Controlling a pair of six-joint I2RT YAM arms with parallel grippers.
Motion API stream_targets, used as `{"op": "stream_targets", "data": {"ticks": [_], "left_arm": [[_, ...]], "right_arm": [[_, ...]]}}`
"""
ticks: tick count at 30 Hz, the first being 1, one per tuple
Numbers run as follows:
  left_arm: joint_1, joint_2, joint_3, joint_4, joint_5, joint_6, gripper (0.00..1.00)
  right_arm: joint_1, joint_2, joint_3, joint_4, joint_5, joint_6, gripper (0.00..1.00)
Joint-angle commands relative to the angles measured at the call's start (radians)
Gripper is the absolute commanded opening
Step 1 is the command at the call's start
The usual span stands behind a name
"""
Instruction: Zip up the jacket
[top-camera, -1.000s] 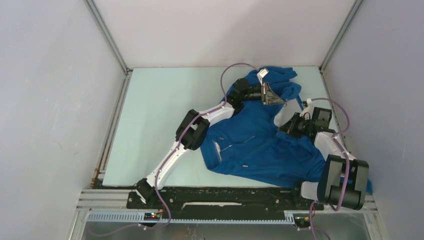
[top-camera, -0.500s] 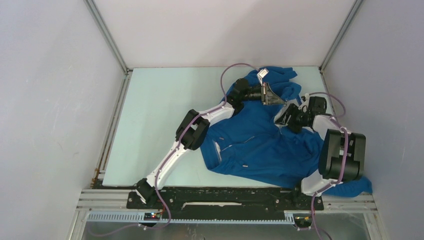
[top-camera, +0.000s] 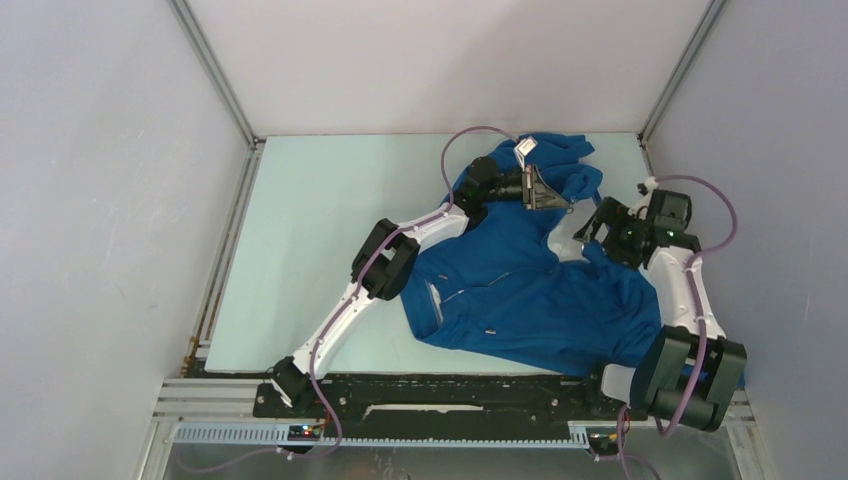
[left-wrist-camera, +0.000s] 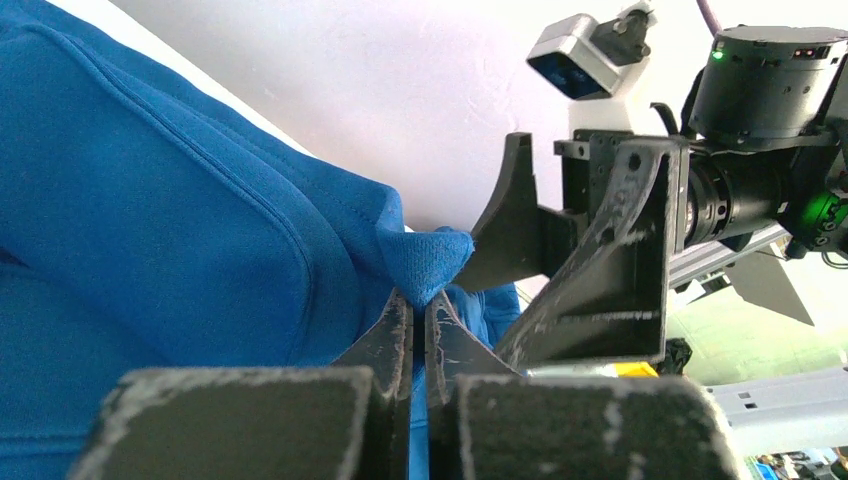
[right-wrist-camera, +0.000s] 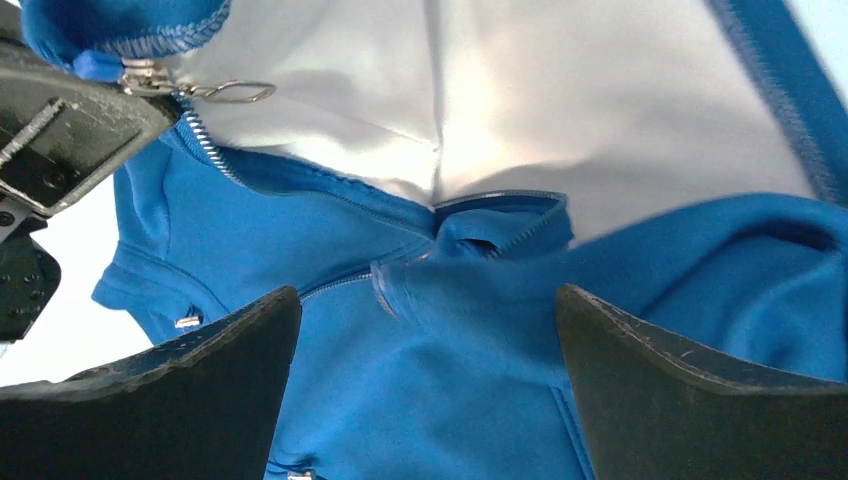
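White walls box in a pale green tabletop. The jacket is sprawled over its right half, blue side up, bunched toward the far right corner. Its front lies partly open up there, so the pale lining shows.

My left arm reaches across the jacket to that top end. My left hand is clenched on a little corner of the blue edge, fabric poking up between the closed fingers. From my right wrist camera, that pinched spot is right by the top of the zipper.

My right hand sits just beside the left one, over the jacket's front, with its fingers spread wide and nothing in them. Can't tell if they touch the cloth.

Small stuff: the ring pull sticks out sideways from the slider next to my left hand, and a metal snap sits lower on the blue.
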Motion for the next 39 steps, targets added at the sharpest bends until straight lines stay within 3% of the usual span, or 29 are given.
{"op": "stream_targets", "data": {"ticks": [1, 5, 8, 15, 18, 21, 30, 39], "left_arm": [[-0.006, -0.011, 0.059, 0.014, 0.024, 0.006, 0.00], [-0.006, -0.011, 0.061, 0.014, 0.026, 0.006, 0.00], [-0.005, -0.010, 0.061, 0.015, 0.028, 0.006, 0.00], [-0.005, -0.011, 0.061, 0.014, 0.029, 0.006, 0.00], [-0.005, -0.013, 0.061, 0.016, 0.030, 0.006, 0.00], [-0.004, -0.012, 0.061, 0.018, 0.033, 0.006, 0.00], [-0.006, -0.010, 0.065, 0.018, 0.029, 0.006, 0.00], [-0.006, -0.009, 0.066, 0.015, 0.031, 0.006, 0.00]], "right_arm": [[-0.082, -0.079, 0.021, -0.016, 0.012, 0.011, 0.99], [-0.165, -0.094, -0.015, 0.067, -0.108, 0.023, 0.96], [-0.204, -0.056, -0.046, 0.145, -0.179, 0.025, 0.89], [-0.227, 0.027, -0.079, 0.338, -0.103, 0.077, 0.88], [-0.239, 0.106, -0.076, 0.410, -0.155, 0.098, 0.77], [-0.242, 0.157, -0.075, 0.433, -0.209, 0.087, 0.65], [-0.248, 0.125, -0.104, 0.449, -0.264, 0.053, 0.74], [-0.237, 0.123, -0.154, 0.516, -0.352, 0.076, 0.52]]}}
